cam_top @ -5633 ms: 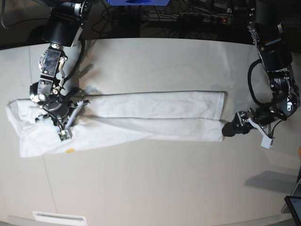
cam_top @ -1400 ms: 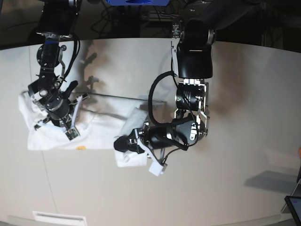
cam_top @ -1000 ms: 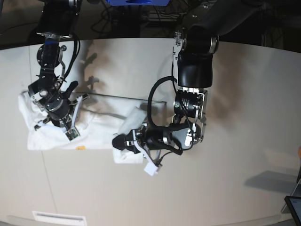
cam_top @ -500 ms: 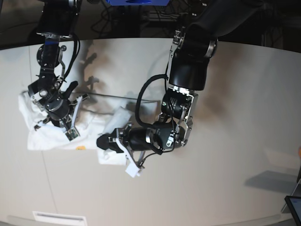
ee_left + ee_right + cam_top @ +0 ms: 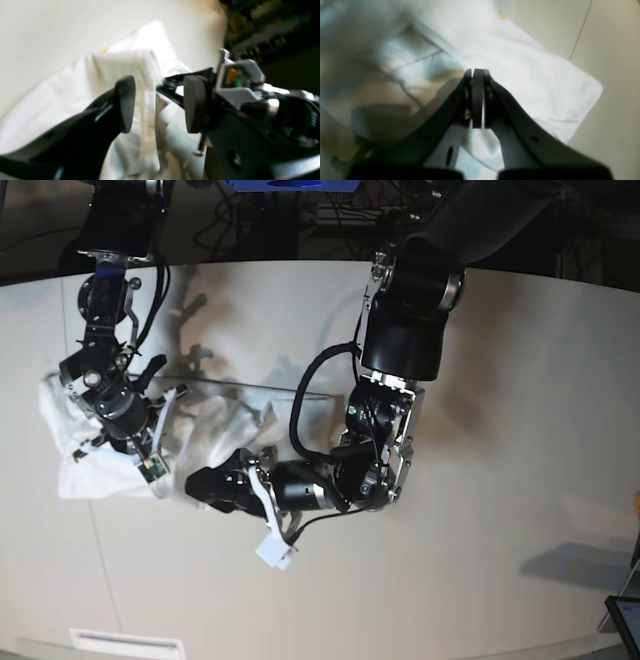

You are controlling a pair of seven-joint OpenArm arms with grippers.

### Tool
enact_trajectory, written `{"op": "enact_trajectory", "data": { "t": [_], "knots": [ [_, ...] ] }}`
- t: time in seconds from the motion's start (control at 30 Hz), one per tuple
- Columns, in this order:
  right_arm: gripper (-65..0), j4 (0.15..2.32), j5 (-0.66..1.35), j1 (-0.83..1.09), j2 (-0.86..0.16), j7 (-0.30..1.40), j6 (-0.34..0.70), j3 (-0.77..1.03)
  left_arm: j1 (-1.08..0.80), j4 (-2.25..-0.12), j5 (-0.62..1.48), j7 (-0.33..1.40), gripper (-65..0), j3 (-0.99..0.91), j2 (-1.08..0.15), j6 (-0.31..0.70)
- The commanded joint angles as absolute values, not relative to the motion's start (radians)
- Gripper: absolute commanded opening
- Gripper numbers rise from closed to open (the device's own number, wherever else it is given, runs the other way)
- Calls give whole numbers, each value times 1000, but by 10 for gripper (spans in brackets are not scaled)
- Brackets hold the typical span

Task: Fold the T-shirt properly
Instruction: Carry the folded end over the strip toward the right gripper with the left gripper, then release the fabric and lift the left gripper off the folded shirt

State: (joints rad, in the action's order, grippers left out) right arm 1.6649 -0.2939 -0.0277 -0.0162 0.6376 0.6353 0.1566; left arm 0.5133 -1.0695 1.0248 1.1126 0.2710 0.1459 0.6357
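Now, step in hand: laying the carried end of the T-shirt [image 5: 105, 465] over the end under the right claw, as I judge it
Where the shirt is: flat on the desk [image 5: 500, 480] at the base view's left, a white bundle under both arms, a scrap of yellow print showing at its near edge
Left claw [image 5: 156, 105]: jaws parted, a folded band of white cloth hanging between the pads [image 5: 125, 102] and not pinched; it sits high over the shirt's near edge [image 5: 215, 485]
Right claw [image 5: 477, 100]: pads pressed together, tip down over the cloth; whether any fabric is caught between them I cannot tell
Doing it well: lift the left claw straight up so the freed fold is not dragged back; keep the right claw steady as an anchor until the layer has settled; then check that the edges line up before pressing flat
Risk: the loose band may snag on a pad and pull the fold open
Surface: pale, smooth desk with a thin seam line, giving little grip on cloth
Room: dark behind the desk's far edge, cables and equipment there; a small screen corner at the base view's lower right
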Motion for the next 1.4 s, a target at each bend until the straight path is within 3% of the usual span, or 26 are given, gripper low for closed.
{"op": "enact_trajectory", "data": {
  "t": [0.0,0.23,0.3,0.37,0.43,0.47,0.73,0.87,1.1,1.37],
  "knots": [
    [-649,1681,-291,-42,-21,610,630,157,558,-1086,1093,1090,-339,272,157,688],
    [-649,1685,-291,-48,-19,605,630,223,618,-1104,1182,1090,-341,263,157,698],
    [-649,1692,-291,-61,-19,605,630,272,615,-1148,1124,1090,-368,271,94,698],
    [-649,1707,-291,-64,-21,604,630,334,582,-1213,1007,1090,-472,266,41,662],
    [-649,1732,-291,-65,-24,584,631,390,542,-1276,866,1089,-626,262,4,591],
    [-649,1741,-291,-65,-35,576,634,400,533,-1293,808,1089,-650,263,-7,573],
    [-641,1860,-291,19,-48,584,636,240,398,-1471,357,1089,-650,272,-7,567],
    [-627,1914,-289,19,-2,717,636,173,366,-1537,219,1089,-650,262,4,567],
    [-511,1949,-282,16,93,858,638,171,298,-1662,159,1089,-650,249,-93,567],
    [-326,1943,-19,22,84,969,631,179,200,-1690,153,1090,-650,10,-213,567]
  ]
}}
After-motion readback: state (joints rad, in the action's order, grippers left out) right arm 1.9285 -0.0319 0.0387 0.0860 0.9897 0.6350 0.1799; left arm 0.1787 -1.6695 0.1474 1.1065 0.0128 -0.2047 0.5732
